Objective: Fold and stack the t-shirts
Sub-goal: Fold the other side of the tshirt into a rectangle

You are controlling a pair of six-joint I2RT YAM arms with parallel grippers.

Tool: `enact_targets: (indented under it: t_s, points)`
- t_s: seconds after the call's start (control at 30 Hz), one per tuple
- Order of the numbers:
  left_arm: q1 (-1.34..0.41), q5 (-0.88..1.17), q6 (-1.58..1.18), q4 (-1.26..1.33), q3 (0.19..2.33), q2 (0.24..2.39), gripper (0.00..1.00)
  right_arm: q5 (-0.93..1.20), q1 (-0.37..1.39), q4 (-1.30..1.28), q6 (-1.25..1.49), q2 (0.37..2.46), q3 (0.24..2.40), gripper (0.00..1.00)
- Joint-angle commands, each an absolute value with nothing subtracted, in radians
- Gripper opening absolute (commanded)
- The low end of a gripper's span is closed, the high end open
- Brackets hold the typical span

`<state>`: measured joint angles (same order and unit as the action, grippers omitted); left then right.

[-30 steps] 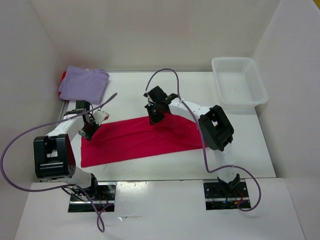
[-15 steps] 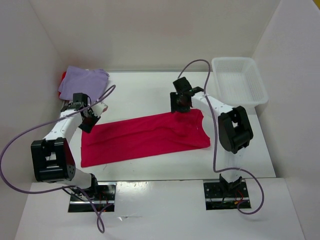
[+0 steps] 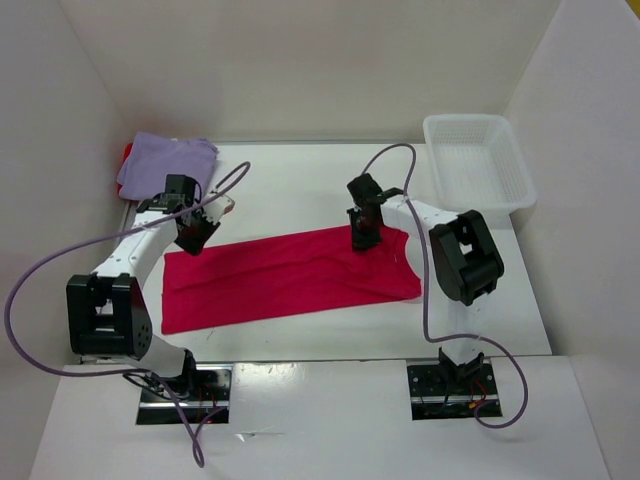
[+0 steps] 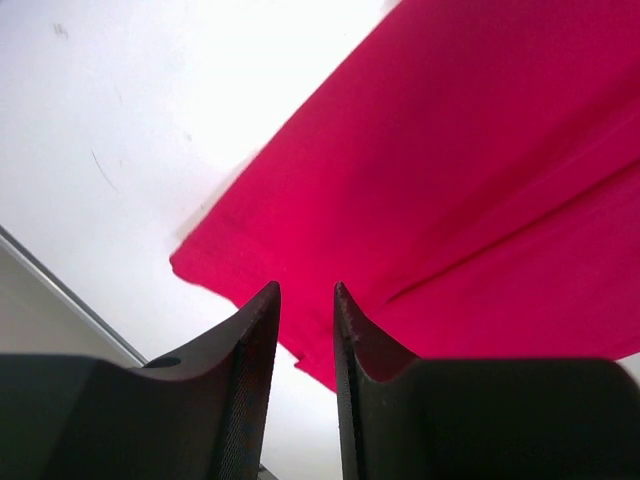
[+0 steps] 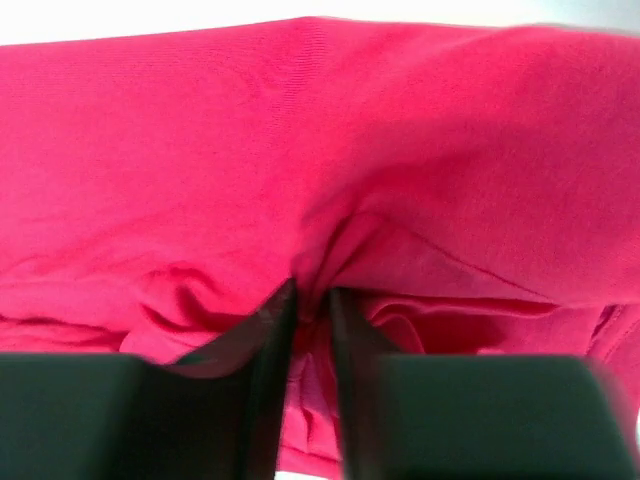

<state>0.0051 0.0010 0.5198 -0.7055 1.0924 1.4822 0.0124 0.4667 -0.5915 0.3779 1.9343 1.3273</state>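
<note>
The pinkish crimson t-shirt (image 3: 290,278) lies folded into a long band across the middle of the table. It fills the right wrist view (image 5: 200,150) and shows in the left wrist view (image 4: 450,150). My right gripper (image 3: 364,234) is shut on a bunched fold in the middle of its right part (image 5: 312,290). My left gripper (image 3: 193,232) hovers over the shirt's far left corner, jaws slightly apart and empty (image 4: 307,290). The lavender t-shirt (image 3: 166,166) lies folded at the back left on the bright red one, of which only an edge (image 3: 127,152) shows.
A white plastic bin (image 3: 477,165) stands at the back right. White walls close in the table on the left, back and right. Purple cables loop from both arms above the table.
My right gripper carried the shirt's bunched fold to the right and then came down a little. My left gripper moved back and right to the left corner. The shirt now lies stretched out.
</note>
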Motion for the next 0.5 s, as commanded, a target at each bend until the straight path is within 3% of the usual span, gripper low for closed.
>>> enact_targets:
  t_s: [0.0,0.1,0.2,0.3,0.33,0.47]
  points:
    - [-0.034,0.026,0.491,-0.713,1.144,1.499,0.35,0.031,0.492,-0.577,0.385,1.832,1.319,0.20]
    - [-0.080,0.003,0.491,-0.713,1.166,1.508,0.38,0.031,0.518,-0.568,0.361,1.801,1.310,0.13]
    - [-0.132,-0.008,0.491,-0.713,1.176,1.517,0.38,0.067,0.557,-0.546,0.319,1.752,1.270,0.13]
    - [-0.182,-0.017,0.491,-0.713,1.196,1.528,0.41,0.107,0.588,-0.546,0.291,1.709,1.232,0.24]
    - [-0.195,-0.017,0.491,-0.713,1.207,1.540,0.42,0.107,0.601,-0.557,0.291,1.709,1.223,0.33]
    - [-0.265,-0.017,0.491,-0.704,1.227,1.591,0.42,0.068,0.601,-0.580,0.307,1.669,1.173,0.46]
